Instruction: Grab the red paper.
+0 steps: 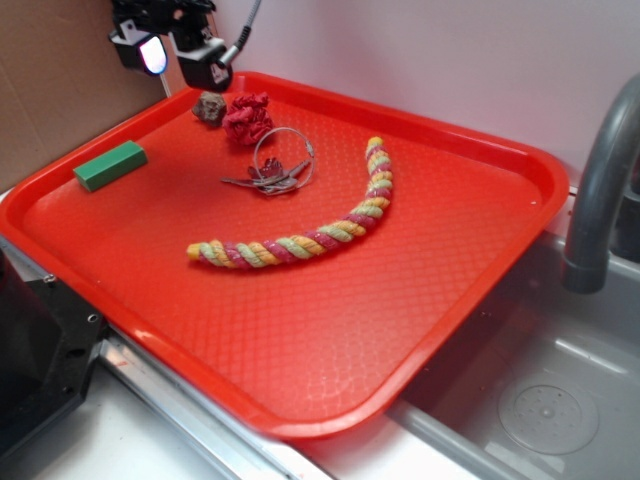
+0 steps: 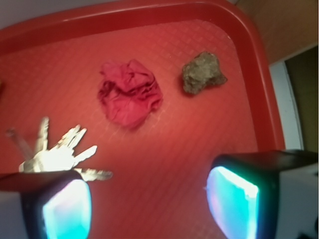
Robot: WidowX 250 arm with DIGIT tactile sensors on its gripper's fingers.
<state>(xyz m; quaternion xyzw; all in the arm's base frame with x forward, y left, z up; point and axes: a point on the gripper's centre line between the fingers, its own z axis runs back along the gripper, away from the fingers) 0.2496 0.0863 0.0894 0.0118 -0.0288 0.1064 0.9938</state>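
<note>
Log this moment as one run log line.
gripper: open, above tray, holding nothing | crumpled dark red paper ball: untouched on red plastic tray, beside brown-grey rough lump

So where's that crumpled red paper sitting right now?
The red paper lies at the tray's far corner in the exterior view, between the brownish lump and the keys, near the gripper.

No readable text in either view.
We checked the red tray [image 1: 470, 290], the green block [image 1: 110, 165] and the keys [image 2: 55, 157]; we found no labels, brands or numbers on any of them.
</note>
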